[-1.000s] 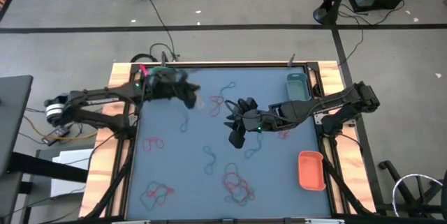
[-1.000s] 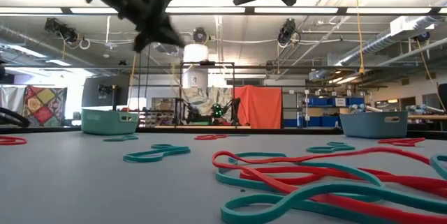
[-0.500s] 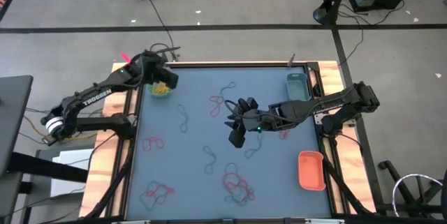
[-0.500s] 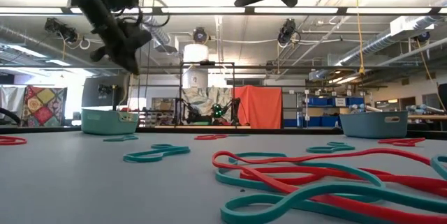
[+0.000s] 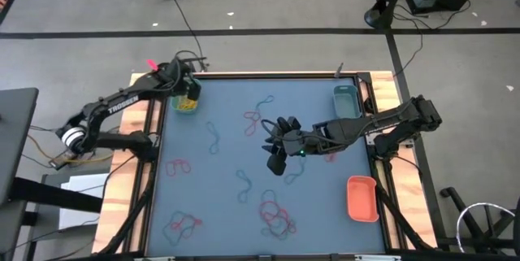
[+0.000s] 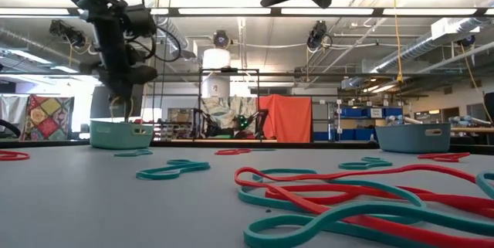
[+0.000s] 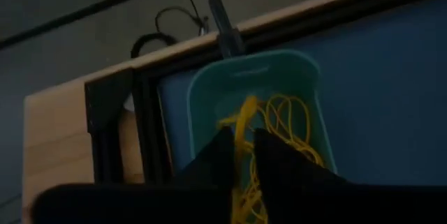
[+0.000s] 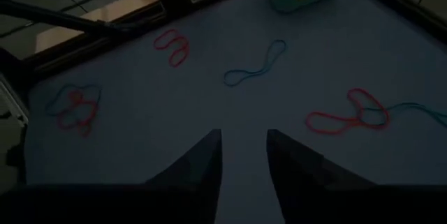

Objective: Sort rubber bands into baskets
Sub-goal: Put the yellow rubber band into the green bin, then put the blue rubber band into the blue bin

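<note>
Rubber bands in red (image 5: 178, 166) and teal (image 5: 213, 138) lie scattered over the blue surface (image 5: 227, 212), as the left gripper (image 7: 242, 155) hangs directly above the green basket (image 7: 202, 88) at the surface's far left corner. Its fingers are opening around a yellow rubber band (image 7: 242, 116) that dangles into the basket, where other yellow bands (image 7: 288, 123) already lie. The right gripper (image 8: 244, 153) hovers over the middle of the surface with fingers slightly apart and nothing between them, a red-and-teal tangle (image 8: 356, 111) beyond it. The teal basket (image 5: 345, 101) sits at the far right edge, the orange-red basket (image 5: 362, 197) nearer on the same side.
</note>
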